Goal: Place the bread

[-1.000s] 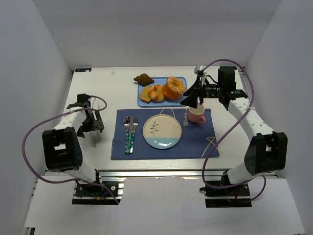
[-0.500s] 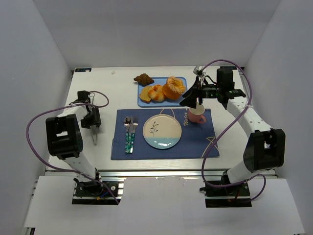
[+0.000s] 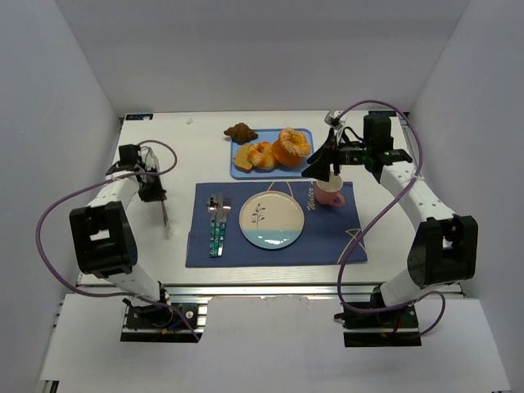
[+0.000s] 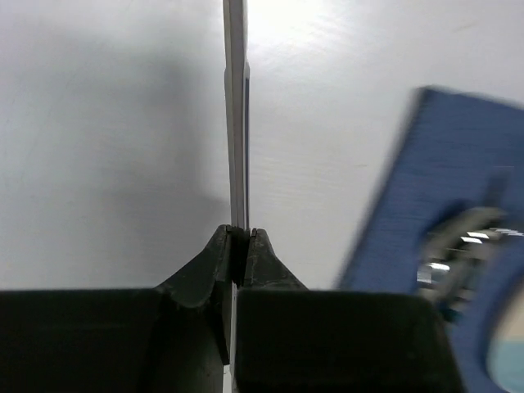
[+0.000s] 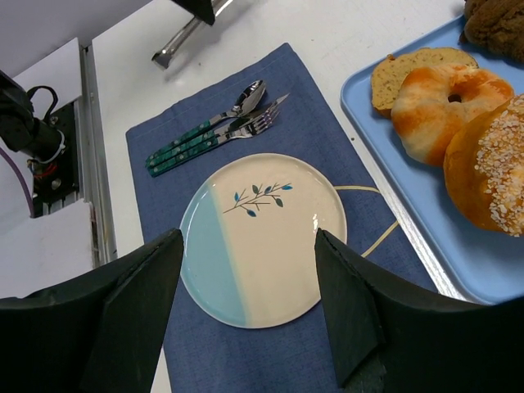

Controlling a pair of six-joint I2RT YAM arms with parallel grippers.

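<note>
Blue tray (image 5: 401, 184) at the table's far side carries the bread (image 5: 434, 115). Your right gripper (image 5: 246, 246) hangs wide open by the pink mug, while your left gripper (image 4: 237, 237) pinches metal tongs (image 4: 236, 123).

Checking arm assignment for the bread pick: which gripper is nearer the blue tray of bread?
Right. The right gripper hangs open just off the blue tray's near right corner, by the pink mug; the left gripper sits far left, beyond the placemat, shut on metal tongs.
</note>
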